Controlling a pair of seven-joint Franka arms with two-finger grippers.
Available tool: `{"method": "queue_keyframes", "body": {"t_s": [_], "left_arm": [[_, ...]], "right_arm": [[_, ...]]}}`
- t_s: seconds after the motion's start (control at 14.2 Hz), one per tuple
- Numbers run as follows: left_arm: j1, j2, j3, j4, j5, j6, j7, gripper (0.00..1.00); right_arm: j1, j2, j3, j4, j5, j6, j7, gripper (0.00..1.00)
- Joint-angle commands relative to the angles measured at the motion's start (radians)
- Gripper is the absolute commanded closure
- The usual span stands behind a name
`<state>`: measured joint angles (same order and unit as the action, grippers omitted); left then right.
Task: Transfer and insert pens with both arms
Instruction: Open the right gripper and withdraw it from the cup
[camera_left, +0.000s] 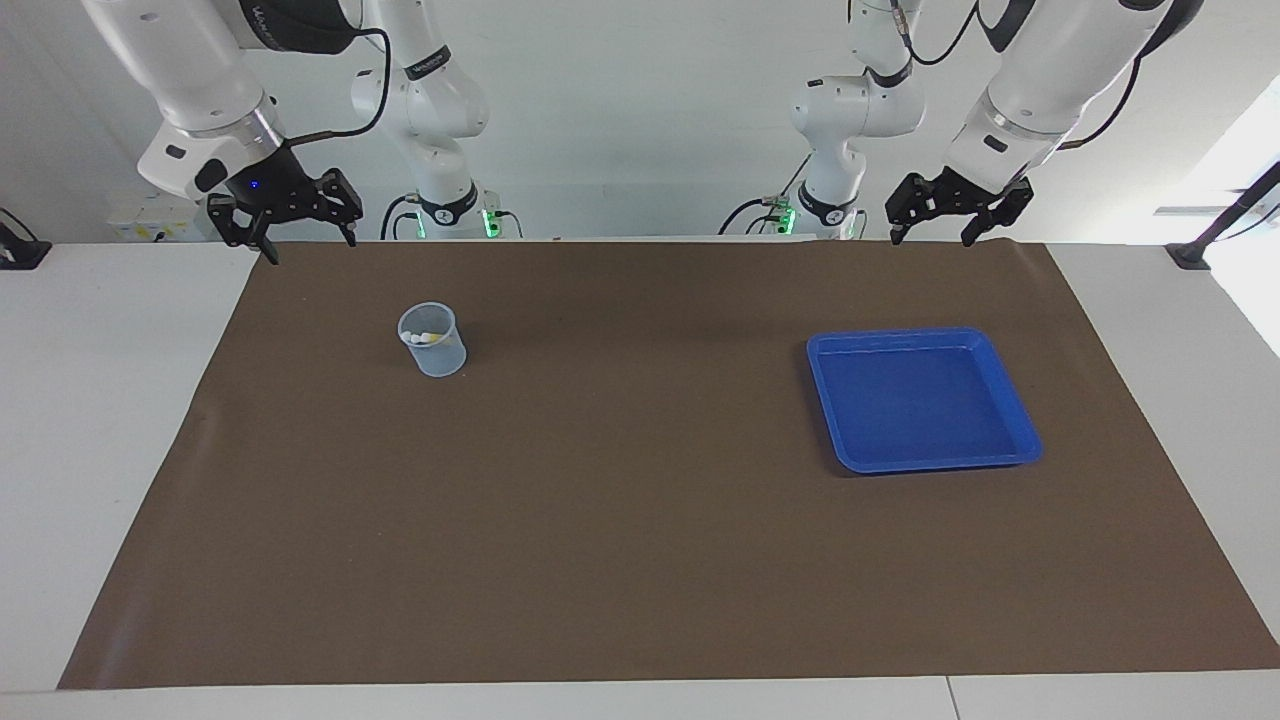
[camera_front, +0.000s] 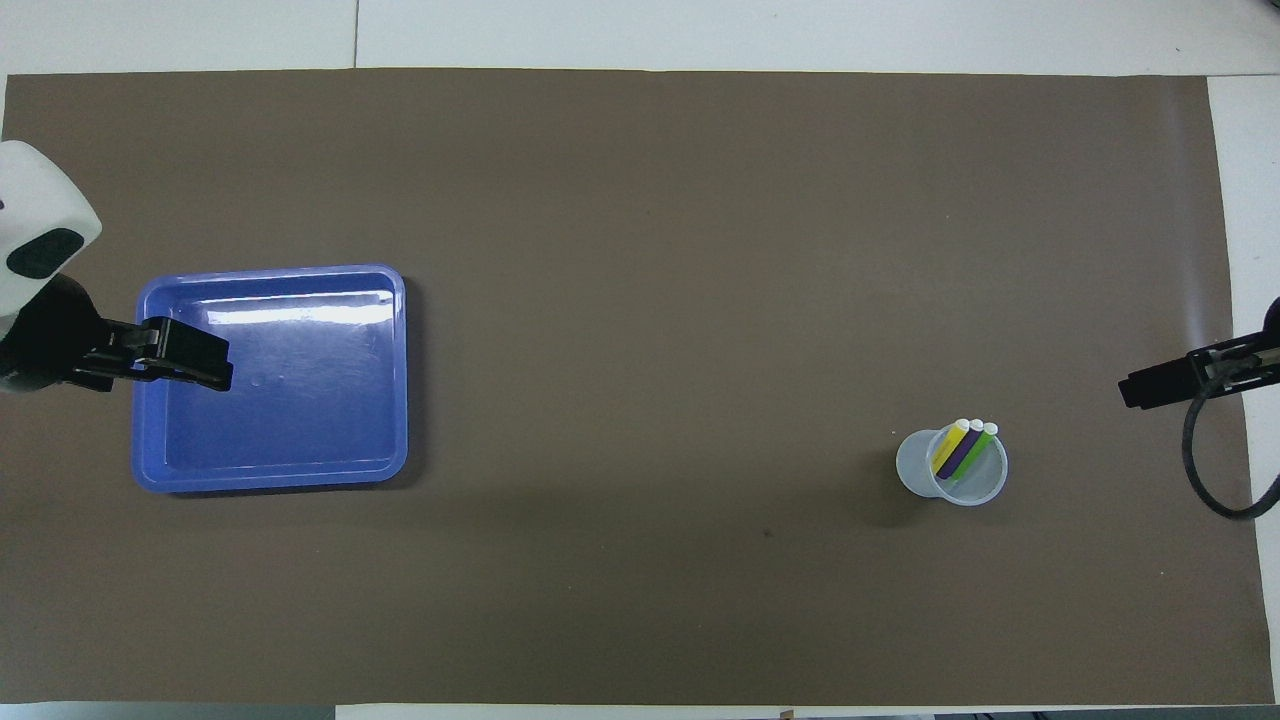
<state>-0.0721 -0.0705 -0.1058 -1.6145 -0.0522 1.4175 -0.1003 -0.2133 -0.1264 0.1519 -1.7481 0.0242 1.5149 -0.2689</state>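
Two open hands (camera_left: 929, 222) (camera_left: 308, 238), three pens (camera_front: 962, 448), cup (camera_front: 915, 470)

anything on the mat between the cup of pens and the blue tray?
Nothing: bare brown mat between the cup and blue tray, clearest in the overhead view.

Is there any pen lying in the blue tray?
No, the blue tray holds nothing; the three pens stand together in the clear cup.

Brown mat (camera_left: 640, 520) on a white surface (camera_left: 100, 450). Plain blue tray (camera_front: 385, 370). Clear, pale bluish cup (camera_front: 915, 465) holding a yellow pen (camera_front: 946, 449), a purple pen (camera_front: 960, 452) and a green pen (camera_front: 974, 449), each white-tipped. White arms, black claws.
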Motion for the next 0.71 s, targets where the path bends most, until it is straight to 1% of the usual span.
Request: {"method": "queue_keyframes", "body": {"t_s": [0.0,0.21,0.35,0.42,0.49,0.63], "left_arm": [[0.005,0.0,0.006,0.01,0.002,-0.005,-0.009,0.0],[0.002,0.001,0.008,0.004,0.003,0.028,-0.006,0.0],[0.002,0.0,0.006,0.004,0.002,0.032,-0.007,0.0],[0.002,0.0,0.008,0.004,0.003,0.032,-0.006,0.0],[0.003,0.0,0.008,0.004,0.002,0.037,-0.006,0.0],[0.011,0.0,0.009,0.002,0.002,0.04,-0.006,0.0]], "right_arm": [[-0.012,0.019,0.012,0.033,-0.021,-0.009,0.025,0.0],[-0.017,0.057,0.011,0.058,-0.065,-0.016,0.033,0.0],[-0.012,0.076,0.011,0.097,-0.066,-0.042,0.033,0.0],[0.003,0.099,0.002,0.111,-0.067,-0.057,0.042,0.0],[0.041,0.116,-0.02,0.111,-0.069,-0.068,0.071,0.0],[0.129,0.117,-0.127,0.11,-0.07,-0.061,0.151,0.0]]}}
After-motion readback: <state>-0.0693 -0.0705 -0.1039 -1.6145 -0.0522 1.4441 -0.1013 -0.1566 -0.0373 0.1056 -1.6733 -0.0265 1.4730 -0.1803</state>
